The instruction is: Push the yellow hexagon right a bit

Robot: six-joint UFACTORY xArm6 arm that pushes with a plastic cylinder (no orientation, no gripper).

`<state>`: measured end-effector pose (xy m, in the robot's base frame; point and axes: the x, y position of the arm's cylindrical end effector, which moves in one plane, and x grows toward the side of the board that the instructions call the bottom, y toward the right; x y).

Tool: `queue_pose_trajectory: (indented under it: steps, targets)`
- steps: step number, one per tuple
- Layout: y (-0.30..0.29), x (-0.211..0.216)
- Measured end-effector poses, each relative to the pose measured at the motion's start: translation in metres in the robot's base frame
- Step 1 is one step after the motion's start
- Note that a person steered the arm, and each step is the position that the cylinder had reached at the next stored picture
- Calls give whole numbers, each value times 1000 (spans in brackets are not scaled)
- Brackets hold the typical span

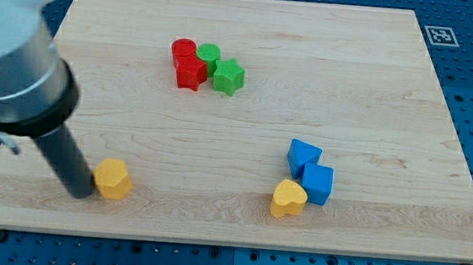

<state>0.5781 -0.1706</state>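
End effector here is a straight dark rod with no jaws; my tip (pixel 80 194) touches the yellow hexagon block (pixel 114 179) on the view's left side. That block sits near the bottom-left of the pale wooden table (pixel 247 99).

No readable text or numbers, only a black-and-white fiducial marker (pixel 439 35) at the view's top right

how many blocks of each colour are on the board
red: 2, a cylinder and a star
green: 2, a cylinder and a star
blue: 2, upper block and lower block
yellow: 2, a hexagon and a heart
total: 8
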Motion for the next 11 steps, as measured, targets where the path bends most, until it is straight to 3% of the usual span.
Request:
queue_pose_trajectory:
  steps: [3,6,8,11]
  targets:
    - [108,-41]
    - [124,-16]
    - [178,-42]
    - [196,-43]
